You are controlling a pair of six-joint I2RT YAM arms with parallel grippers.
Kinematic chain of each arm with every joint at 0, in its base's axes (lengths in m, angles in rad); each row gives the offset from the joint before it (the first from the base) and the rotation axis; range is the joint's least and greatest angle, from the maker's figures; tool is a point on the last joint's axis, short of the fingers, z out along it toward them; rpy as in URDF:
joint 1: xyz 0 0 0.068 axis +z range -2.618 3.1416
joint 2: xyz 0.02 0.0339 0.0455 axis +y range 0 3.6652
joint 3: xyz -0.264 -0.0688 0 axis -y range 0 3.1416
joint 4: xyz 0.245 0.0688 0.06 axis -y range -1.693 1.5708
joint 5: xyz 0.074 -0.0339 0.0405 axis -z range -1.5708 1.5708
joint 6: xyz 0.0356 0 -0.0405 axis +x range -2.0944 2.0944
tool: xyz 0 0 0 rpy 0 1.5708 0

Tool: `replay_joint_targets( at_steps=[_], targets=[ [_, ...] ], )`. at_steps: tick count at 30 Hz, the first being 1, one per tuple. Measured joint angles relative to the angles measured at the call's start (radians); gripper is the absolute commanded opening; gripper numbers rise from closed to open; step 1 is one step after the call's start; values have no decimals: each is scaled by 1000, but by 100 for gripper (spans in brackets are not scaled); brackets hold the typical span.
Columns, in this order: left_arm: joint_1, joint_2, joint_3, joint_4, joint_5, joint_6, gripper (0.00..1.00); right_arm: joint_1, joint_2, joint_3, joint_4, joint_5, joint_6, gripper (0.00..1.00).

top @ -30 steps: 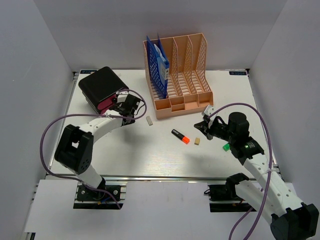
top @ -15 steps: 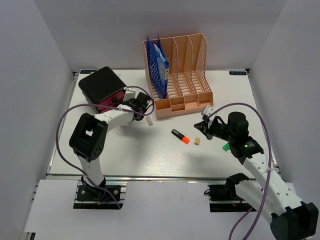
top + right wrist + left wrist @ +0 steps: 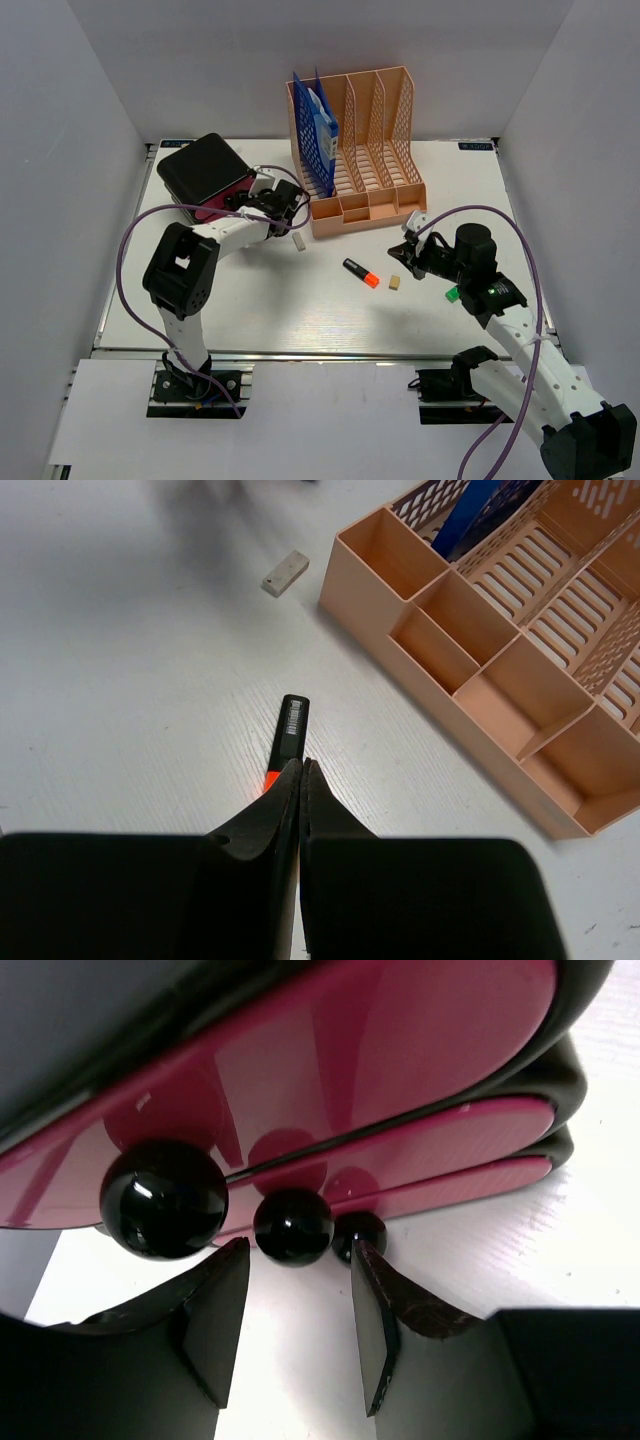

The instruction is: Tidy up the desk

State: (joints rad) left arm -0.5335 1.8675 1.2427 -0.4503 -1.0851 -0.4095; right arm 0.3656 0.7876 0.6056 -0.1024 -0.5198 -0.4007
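Note:
The white desk [image 3: 300,310] holds a black drawer box [image 3: 203,170] with pink drawer fronts [image 3: 330,1070] and black round knobs [image 3: 292,1226] at the back left. My left gripper [image 3: 252,201] is open and empty just in front of those drawers; in its wrist view the fingers [image 3: 215,1310] flank the space below the middle knob. A black and orange marker [image 3: 361,272] lies mid-desk and also shows in the right wrist view [image 3: 291,728]. My right gripper [image 3: 408,249] is shut and empty, its tips [image 3: 302,764] over the marker's orange end.
A peach mesh file rack [image 3: 372,150] with blue folders [image 3: 320,130] stands at the back centre; its front trays [image 3: 470,660] are empty. A beige eraser [image 3: 298,241] lies near the drawers, shown too in the right wrist view [image 3: 285,573]. A smaller eraser [image 3: 394,283] lies beside the marker.
My left arm swung right and back, bringing its gripper up to the front of the pink drawers. The right arm and the loose items have not moved.

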Motion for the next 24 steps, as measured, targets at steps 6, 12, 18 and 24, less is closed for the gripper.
replay_joint_targets(
  at_steps=[6,12,18,24],
  targets=[
    [2,10,10,50,-20,53,57,0,0,0,0,0,0,0],
    [7,15,10,69,-27,80,57,0,0,0,0,0,-1,0],
    [10,29,10,70,-35,87,57,0,0,0,0,1,-1,0],
    [13,41,9,76,-49,88,58,0,0,0,0,8,-2,0]
  ],
)
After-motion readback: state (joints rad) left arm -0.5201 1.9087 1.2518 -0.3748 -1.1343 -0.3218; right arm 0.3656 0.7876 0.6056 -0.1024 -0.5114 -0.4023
